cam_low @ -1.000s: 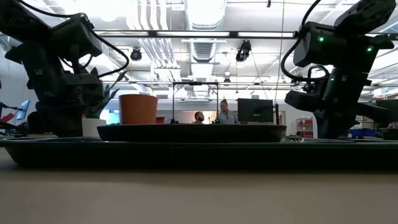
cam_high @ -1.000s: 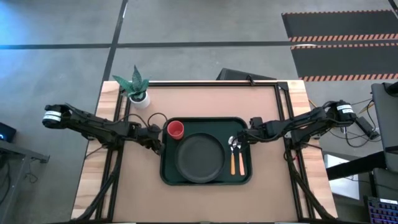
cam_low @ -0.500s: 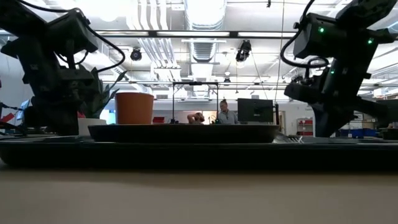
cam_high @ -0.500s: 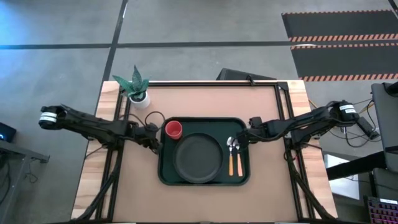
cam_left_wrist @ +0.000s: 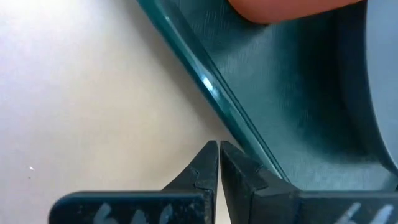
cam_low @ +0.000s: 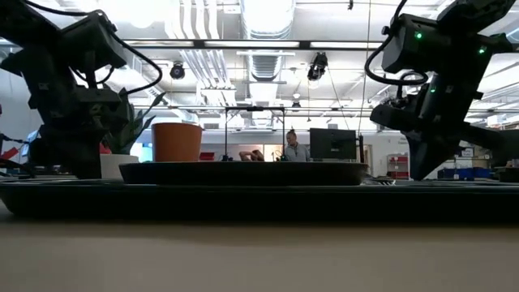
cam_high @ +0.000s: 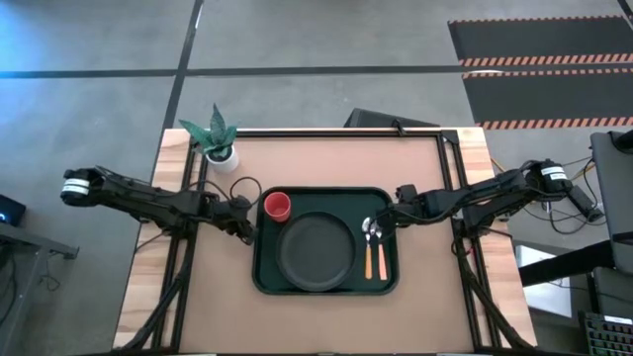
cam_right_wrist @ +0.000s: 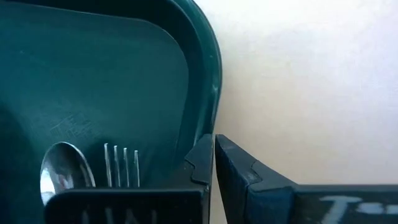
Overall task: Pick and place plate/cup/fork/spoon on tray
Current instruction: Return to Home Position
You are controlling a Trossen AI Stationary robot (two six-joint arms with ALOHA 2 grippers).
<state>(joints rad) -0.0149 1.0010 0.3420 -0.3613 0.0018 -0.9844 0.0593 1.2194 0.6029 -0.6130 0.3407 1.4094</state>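
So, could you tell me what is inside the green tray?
The plate, cup, spoon and fork sit in the tray; its floor under the plate is hidden. The left gripper and right gripper flank it.

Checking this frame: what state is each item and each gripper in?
tray: flat on the table, loaded.
plate: flat in the tray, empty.
cup: upright in the tray, beside the plate.
spoon: lying in the tray beside the fork.
fork: lying in the tray.
left gripper: shut, at the tray's left rim.
right gripper: shut, at the tray's right rim.
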